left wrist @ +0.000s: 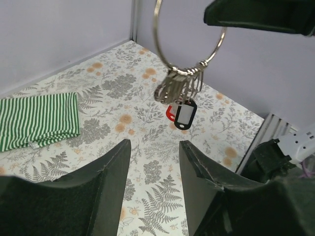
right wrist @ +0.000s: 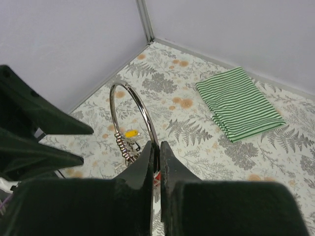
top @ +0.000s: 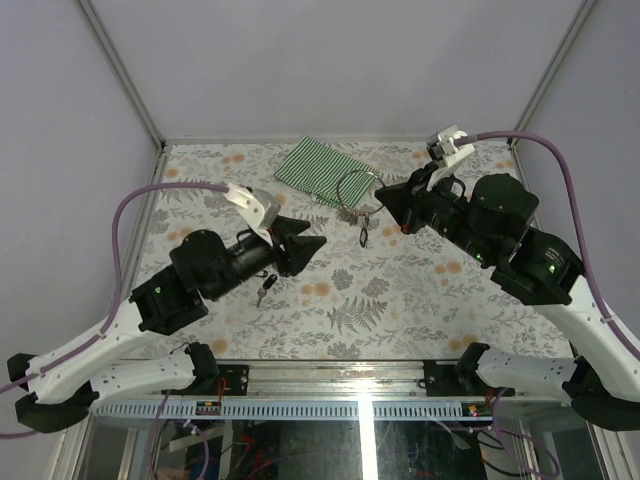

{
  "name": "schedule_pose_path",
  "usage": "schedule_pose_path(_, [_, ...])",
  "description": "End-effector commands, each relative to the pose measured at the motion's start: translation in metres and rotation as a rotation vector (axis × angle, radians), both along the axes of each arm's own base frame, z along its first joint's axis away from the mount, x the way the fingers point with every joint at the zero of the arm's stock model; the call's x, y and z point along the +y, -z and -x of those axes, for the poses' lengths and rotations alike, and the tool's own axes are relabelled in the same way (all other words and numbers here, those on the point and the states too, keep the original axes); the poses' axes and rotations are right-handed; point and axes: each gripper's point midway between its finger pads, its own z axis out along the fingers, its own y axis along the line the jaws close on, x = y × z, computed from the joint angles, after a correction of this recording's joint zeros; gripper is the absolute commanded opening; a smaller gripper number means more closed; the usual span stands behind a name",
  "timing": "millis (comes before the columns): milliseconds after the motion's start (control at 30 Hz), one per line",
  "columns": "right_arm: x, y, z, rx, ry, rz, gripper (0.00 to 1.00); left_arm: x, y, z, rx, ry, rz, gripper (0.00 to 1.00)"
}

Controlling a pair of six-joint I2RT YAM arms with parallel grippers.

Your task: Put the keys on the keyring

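My right gripper (top: 382, 197) is shut on the keyring (top: 357, 187) and holds its large wire ring upright above the table; the right wrist view shows the jaws (right wrist: 156, 145) pinched on the wire (right wrist: 124, 146). In the left wrist view the ring (left wrist: 179, 83) hangs with several small rings, a red tag (left wrist: 170, 112) and a black-framed tag (left wrist: 185, 113). My left gripper (top: 308, 233) is open and empty, pointing at the ring from the left (left wrist: 155, 143). A small key (top: 264, 287) lies on the table under my left arm. A yellow tag (right wrist: 130, 132) hangs with the small rings.
A folded green-and-white striped cloth (top: 320, 170) lies at the back of the table, behind the ring; it also shows in the left wrist view (left wrist: 37, 120) and the right wrist view (right wrist: 241, 103). Walls close in the back and both sides.
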Motion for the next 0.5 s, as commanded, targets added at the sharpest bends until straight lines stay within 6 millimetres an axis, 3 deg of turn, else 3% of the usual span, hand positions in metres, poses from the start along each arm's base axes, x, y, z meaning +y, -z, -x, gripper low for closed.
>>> schedule_pose_path(0, [-0.006, -0.024, 0.002, -0.026, 0.011, -0.015, 0.0, 0.004, -0.013, -0.01, -0.115, -0.172, 0.046, 0.45])
schedule_pose_path(467, [0.004, -0.035, 0.011, 0.009, -0.049, -0.065, 0.0, -0.004, -0.04, -0.007, -0.252, -0.2, 0.116, 0.45])
